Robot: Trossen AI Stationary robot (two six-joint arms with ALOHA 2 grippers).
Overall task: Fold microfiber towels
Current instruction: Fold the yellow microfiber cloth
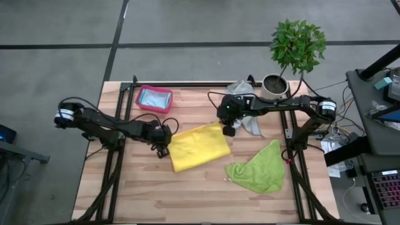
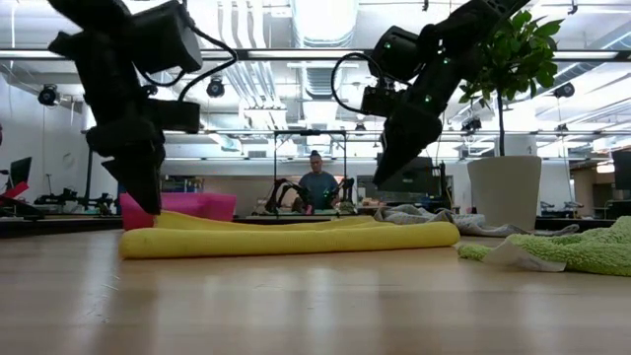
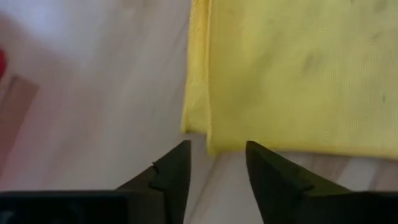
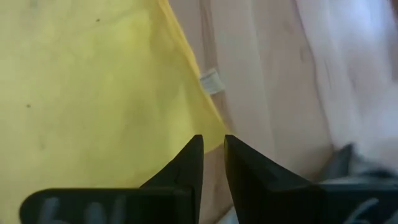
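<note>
A folded yellow towel (image 1: 199, 147) lies flat at the table's middle, several layers thick in the low view (image 2: 296, 237). My left gripper (image 3: 217, 146) is open at the towel's left far corner (image 3: 208, 140), its fingers on either side of the corner and just over it (image 2: 148, 202), gripping nothing. My right gripper (image 4: 212, 140) hangs above the towel's far right corner (image 1: 229, 130), open by a narrow gap and clear of the cloth (image 2: 389, 173). A lime green towel (image 1: 257, 167) lies crumpled at the right. A grey towel (image 1: 250, 124) lies bunched under my right arm.
A pink-red bin (image 1: 154, 99) holding a light blue cloth stands at the far left. A potted plant (image 1: 275, 87) stands at the far right edge. Bare wood lies along the table's near side. A person sits in the room beyond (image 2: 317, 187).
</note>
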